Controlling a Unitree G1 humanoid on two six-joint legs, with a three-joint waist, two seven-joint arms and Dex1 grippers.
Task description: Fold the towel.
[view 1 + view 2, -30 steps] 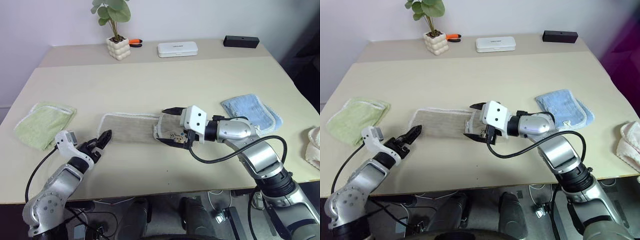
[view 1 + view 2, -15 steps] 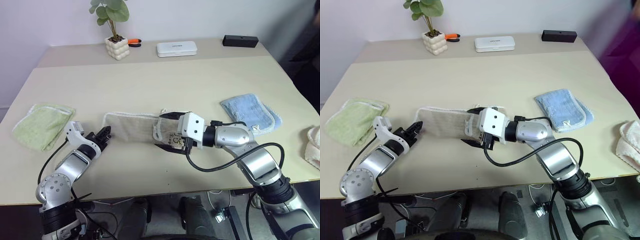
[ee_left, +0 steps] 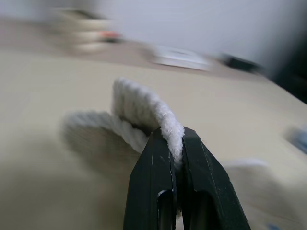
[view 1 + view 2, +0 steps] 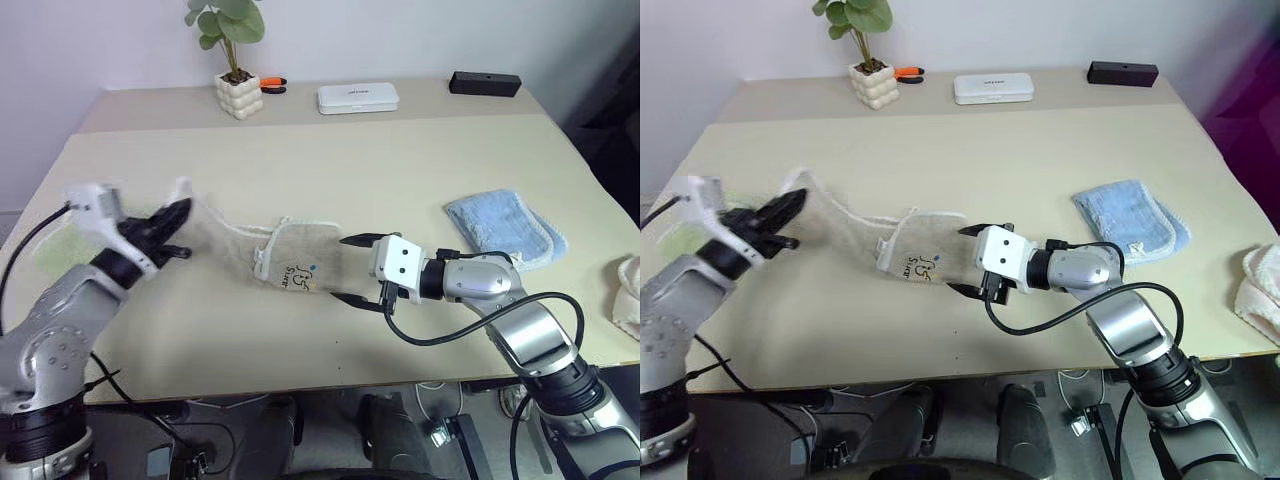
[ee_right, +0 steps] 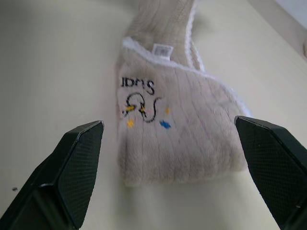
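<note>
The beige towel [image 4: 300,262] lies stretched across the table's middle, its right end folded over with the dark embroidered mark on top. Its left end hangs raised off the table, and my left gripper [image 4: 172,214] is shut on it. In the left wrist view, the fingers [image 3: 153,158] pinch the whitish trim [image 3: 165,125]. My right gripper [image 4: 352,270] stands open just right of the towel's marked end, low over the table. In the right wrist view, the marked end [image 5: 177,139] lies ahead between the spread fingers [image 5: 76,163], apart from them.
A light blue folded towel [image 4: 505,228] lies to the right and a light green one [image 4: 670,240] behind my left arm. A cream cloth [image 4: 628,300] sits at the right edge. At the back stand a potted plant [image 4: 238,95], a white case [image 4: 358,97] and a black box [image 4: 485,83].
My left gripper closed on the towel's left end and lifted it. The towel slid left, so its marked end now lies outside my open right gripper, which sank a little.
</note>
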